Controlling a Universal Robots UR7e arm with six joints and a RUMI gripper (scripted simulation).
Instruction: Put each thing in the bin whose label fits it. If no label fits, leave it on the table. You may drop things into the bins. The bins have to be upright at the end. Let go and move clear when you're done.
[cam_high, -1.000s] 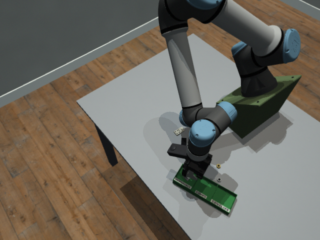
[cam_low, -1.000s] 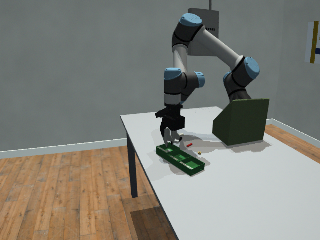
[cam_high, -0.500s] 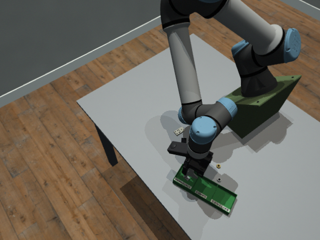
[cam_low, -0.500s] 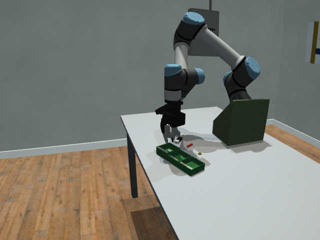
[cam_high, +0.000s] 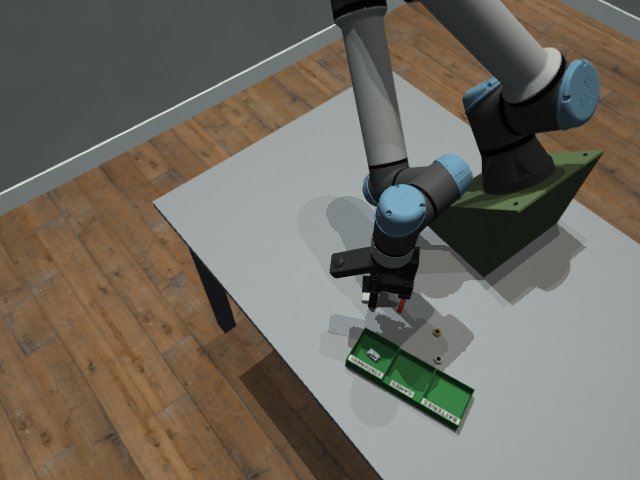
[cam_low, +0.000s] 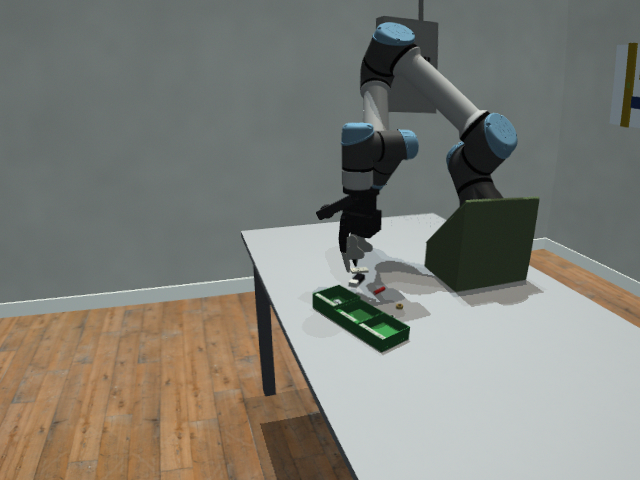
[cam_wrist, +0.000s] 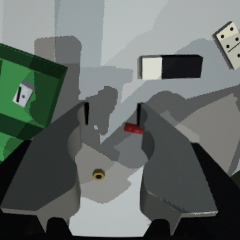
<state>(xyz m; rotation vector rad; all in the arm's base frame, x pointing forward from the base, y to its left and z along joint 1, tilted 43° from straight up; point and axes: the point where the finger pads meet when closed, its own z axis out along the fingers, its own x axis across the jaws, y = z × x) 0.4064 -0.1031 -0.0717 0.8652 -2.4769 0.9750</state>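
Fingers (cam_high: 373, 299) (cam_low: 354, 249) parted, gripping nothing, above bench (cam_high: 542, 361) (cam_low: 465, 392) (cam_wrist: 105, 222). Metal sharpener (cam_high: 373, 354) (cam_low: 337, 301) (cam_wrist: 23, 94) lies in STATIONERY. On bench: black-and-white block (cam_high: 366, 297) (cam_low: 356, 280) (cam_wrist: 175, 67), domino (cam_low: 359, 269) (cam_wrist: 231, 45), red cylinder (cam_high: 401, 305) (cam_low: 379, 290) (cam_wrist: 133, 128), brass-coloured nut (cam_high: 433, 333) (cam_low: 399, 308) (cam_wrist: 94, 174), silvery nut (cam_high: 438, 362). Three-compartment green bin (cam_high: 408, 399) (cam_low: 356, 326) (cam_wrist: 52, 80) upright.

The arm (cam_high: 379, 98) (cam_low: 439, 85) has pale grey tubes, dark joints and light-blue caps, above a black end effector (cam_high: 387, 305) (cam_low: 351, 266) (cam_wrist: 113, 104) with grey fingers (cam_low: 353, 250).

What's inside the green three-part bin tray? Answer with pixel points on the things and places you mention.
Only a sharpener (cam_high: 373, 354) (cam_wrist: 23, 94), in the STATIONERY compartment. GAMES and BATTERIES look empty from the top; the front wall (cam_low: 351, 324) hides part of their floors in the exterior view.
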